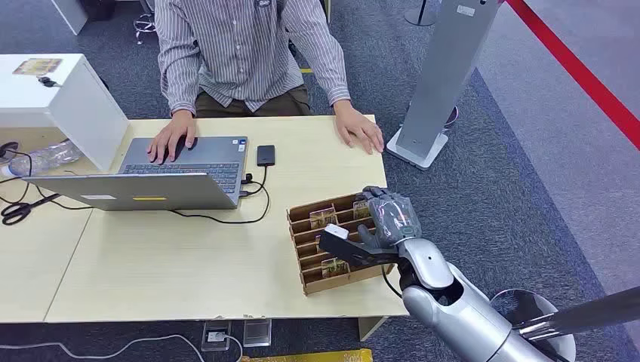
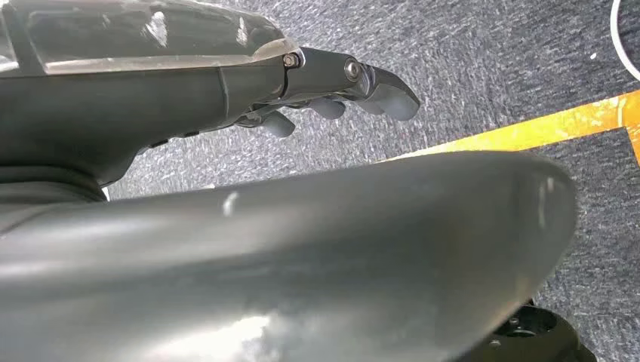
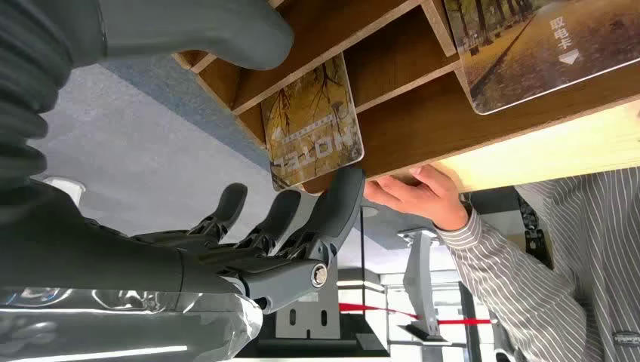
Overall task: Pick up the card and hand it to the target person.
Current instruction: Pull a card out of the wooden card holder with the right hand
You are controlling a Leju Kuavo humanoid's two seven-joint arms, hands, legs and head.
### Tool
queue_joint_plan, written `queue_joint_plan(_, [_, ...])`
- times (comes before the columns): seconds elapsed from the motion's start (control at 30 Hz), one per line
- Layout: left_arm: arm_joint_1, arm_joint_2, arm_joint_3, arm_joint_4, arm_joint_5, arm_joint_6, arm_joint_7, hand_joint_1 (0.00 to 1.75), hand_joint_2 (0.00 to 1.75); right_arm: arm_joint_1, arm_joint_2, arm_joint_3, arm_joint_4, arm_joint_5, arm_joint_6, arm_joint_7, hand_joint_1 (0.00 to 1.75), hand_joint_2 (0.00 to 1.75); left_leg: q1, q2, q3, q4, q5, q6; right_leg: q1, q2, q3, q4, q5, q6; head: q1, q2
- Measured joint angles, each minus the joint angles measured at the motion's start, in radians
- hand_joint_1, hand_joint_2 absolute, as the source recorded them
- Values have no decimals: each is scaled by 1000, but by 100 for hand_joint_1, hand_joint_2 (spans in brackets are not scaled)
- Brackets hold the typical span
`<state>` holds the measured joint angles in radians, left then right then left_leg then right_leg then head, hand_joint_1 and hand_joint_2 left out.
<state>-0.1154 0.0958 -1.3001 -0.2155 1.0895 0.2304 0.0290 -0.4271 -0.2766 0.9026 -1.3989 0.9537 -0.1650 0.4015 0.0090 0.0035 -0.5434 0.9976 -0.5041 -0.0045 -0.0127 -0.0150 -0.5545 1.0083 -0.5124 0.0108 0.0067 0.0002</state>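
A wooden slotted card rack (image 1: 341, 280) stands at the table's near right corner with several picture cards in it, one of them a yellow-brown card (image 1: 323, 217). My right hand (image 1: 383, 221) hovers over the rack's right side, fingers spread and nothing in its grasp. Up close in the right wrist view, a card (image 3: 313, 124) stands in its slot of the rack (image 3: 400, 128); the fingers (image 3: 340, 200) reach to its edge and the thumb lies across the rack on the other side. My left hand (image 2: 332, 94) hangs over carpet, holding nothing. The person (image 1: 241, 53) sits across the table.
A laptop (image 1: 151, 181) lies open before the person, one hand on its keys, the other hand (image 1: 361, 130) flat on the table. A black device (image 1: 265, 155) with cable, a white box (image 1: 60, 98) and scissors (image 1: 19, 211) lie to the left. A grey stand (image 1: 438, 83) rises right of the table.
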Motion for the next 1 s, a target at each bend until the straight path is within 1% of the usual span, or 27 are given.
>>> queue_joint_plan(0.13, [0,0,-3,0,0,0,2,0,0,-2,0,0,2,0,-3,0,94,175,0,0,0,0,0,0,0,0,0,0,0,0,1,0])
queue_joint_plan(0.27, [0,0,-5,0,0,0,3,0,0,-3,0,0,3,0,-3,1,93,175,0,0,0,0,0,0,0,0,0,0,0,0,1,0])
queue_joint_plan(0.43, [0,0,-5,0,0,0,5,0,0,-1,0,-1,2,5,-4,7,99,175,0,0,0,0,0,0,0,0,0,0,0,0,0,0])
queue_joint_plan(0.5, [1,0,-5,0,0,0,7,0,0,-1,0,-1,2,7,-4,8,99,175,0,0,0,0,0,0,0,0,0,0,0,0,1,0])
queue_joint_plan(1.0, [1,0,-6,0,0,3,7,0,0,-1,0,-3,2,10,-6,9,93,175,0,0,0,0,0,0,0,0,0,0,0,0,1,0])
